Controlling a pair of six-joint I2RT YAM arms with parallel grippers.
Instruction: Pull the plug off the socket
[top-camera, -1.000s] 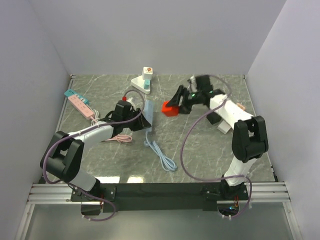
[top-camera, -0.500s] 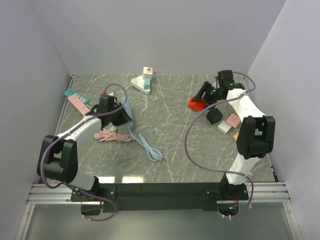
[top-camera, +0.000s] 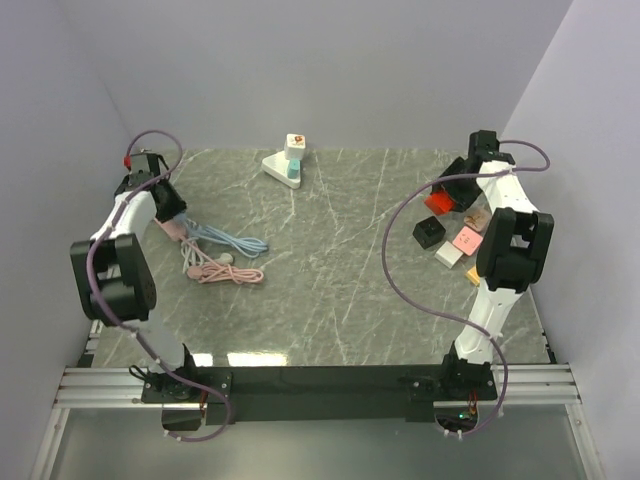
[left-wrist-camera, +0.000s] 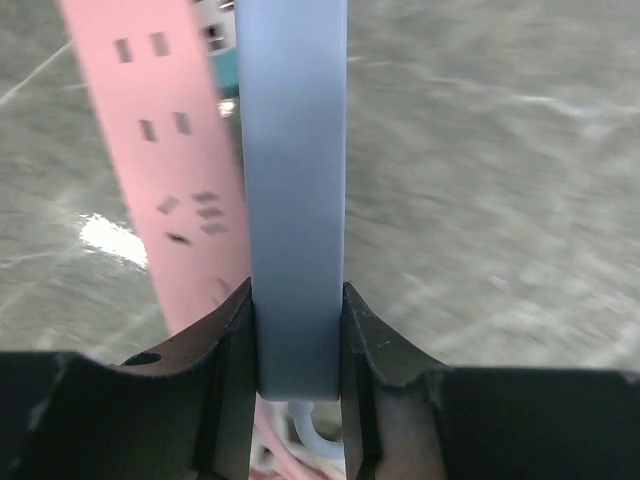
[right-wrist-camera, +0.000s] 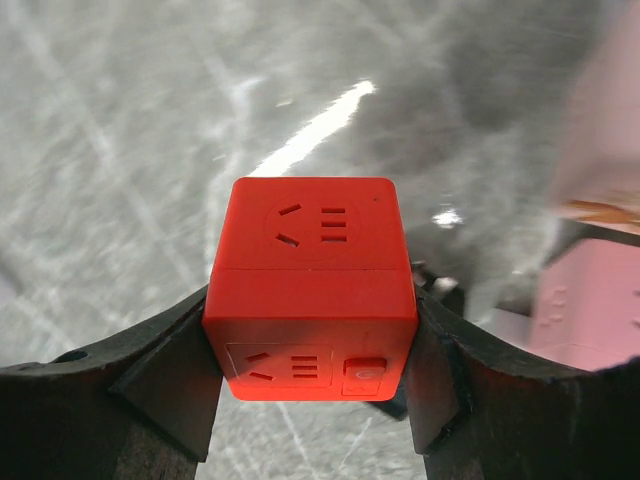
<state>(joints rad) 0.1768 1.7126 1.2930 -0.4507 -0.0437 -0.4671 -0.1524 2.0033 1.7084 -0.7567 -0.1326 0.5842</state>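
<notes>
Red cube plug (right-wrist-camera: 310, 290) sits btwn the fingers of the right gripper (right-wrist-camera: 312, 315), clamped on two opposite sides, w/ socket faces showing on top & front. It's nr the far end of the bench's (top-camera: 340, 260) right edge. Its socket, the blue-grey power strip (left-wrist-camera: 295, 190), is well apart at the far-left corner, pinched across its width by the left gripper (left-wrist-camera: 297, 305). Its blue cable (top-camera: 240, 241) trails toward the middle. Pink power strip (left-wrist-camera: 150, 130) lies just beside it along the left edge, w/ a pink cable (top-camera: 228, 273) coiled nr. By the right edge: black cube (top-camera: 428, 232), pink block (top-camera: 466, 240), white block (top-camera: 449, 256). Far edge, approx centre: white socket base (top-camera: 275, 163).
</notes>
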